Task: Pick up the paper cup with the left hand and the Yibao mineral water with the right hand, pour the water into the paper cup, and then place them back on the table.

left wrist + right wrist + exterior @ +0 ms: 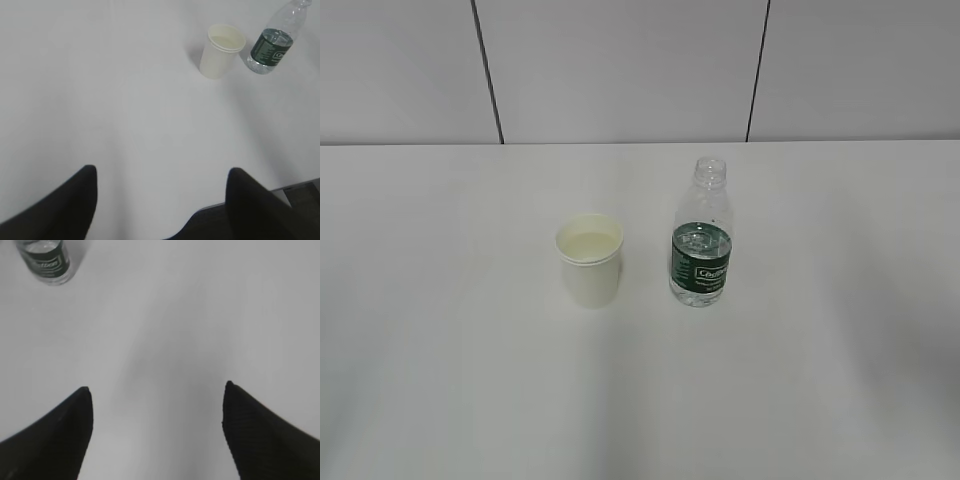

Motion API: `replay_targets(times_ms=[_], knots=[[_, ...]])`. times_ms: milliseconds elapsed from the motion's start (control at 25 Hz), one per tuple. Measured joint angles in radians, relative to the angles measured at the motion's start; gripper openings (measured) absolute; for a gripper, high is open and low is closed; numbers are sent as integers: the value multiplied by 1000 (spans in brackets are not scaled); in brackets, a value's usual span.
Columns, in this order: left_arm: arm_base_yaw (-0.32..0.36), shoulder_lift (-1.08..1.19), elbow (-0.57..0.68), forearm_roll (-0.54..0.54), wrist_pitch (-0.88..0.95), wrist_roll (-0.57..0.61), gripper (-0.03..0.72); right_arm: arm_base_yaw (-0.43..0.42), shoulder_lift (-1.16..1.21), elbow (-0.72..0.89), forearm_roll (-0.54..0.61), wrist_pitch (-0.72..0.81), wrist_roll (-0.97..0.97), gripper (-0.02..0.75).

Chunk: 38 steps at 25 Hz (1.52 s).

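The cream-white paper cup (pixel 590 259) stands upright near the middle of the white table (pixel 440 330). The Yibao mineral water bottle (pixel 701 236), clear with a dark green label and no cap, stands upright just right of it. Neither arm shows in the exterior view. In the left wrist view the cup (pixel 220 51) and bottle (pixel 274 42) stand far off at the upper right; my left gripper (pixel 162 172) is open and empty. In the right wrist view the bottle's lower part (pixel 46 260) is at the top left; my right gripper (pixel 157 390) is open and empty.
A grey panelled wall (pixel 620 70) runs behind the table's far edge. In the left wrist view a dark edge (pixel 300 187) shows at the lower right, beside the table's rim.
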Motion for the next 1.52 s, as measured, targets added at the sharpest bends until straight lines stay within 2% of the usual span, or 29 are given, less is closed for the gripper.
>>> replay_targets(times_ms=[160, 360, 720, 1120, 1200, 1520], knots=[[0, 0, 0, 0, 0, 0, 529, 0, -87, 81, 147, 44, -71, 593], [0, 0, 0, 0, 0, 0, 529, 0, -180, 110, 152, 99, -133, 593], [0, 0, 0, 0, 0, 0, 529, 0, -311, 184, 192, 184, -140, 593], [1, 0, 0, 0, 0, 0, 529, 0, -441, 192, 193, 241, -140, 593], [21, 0, 0, -2, 0, 0, 529, 0, -467, 202, 193, 250, -138, 593], [191, -17, 0, -5, 0, 0, 529, 0, -565, 221, 193, 291, -104, 593]])
